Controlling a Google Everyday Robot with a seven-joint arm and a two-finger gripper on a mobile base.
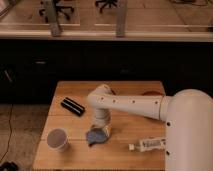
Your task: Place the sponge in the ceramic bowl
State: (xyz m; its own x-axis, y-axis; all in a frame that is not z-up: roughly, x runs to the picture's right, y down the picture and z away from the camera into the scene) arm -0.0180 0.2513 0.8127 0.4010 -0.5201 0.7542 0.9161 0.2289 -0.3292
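Note:
The blue-grey sponge (pixel 96 136) lies on the wooden table (pixel 80 150) near its middle front. My gripper (pixel 100 128), at the end of the white arm (pixel 135 105), is closed on the sponge and holds it. Only a sliver of the orange-red ceramic bowl (pixel 150 93) shows at the table's far right, behind the arm; the rest of it is hidden.
A black rectangular bar (pixel 73 106) lies at the left back. A white cup (pixel 57 139) with a brownish inside stands at the front left. A white tube (pixel 148 144) lies at the front right. My white body (pixel 190 135) fills the right side.

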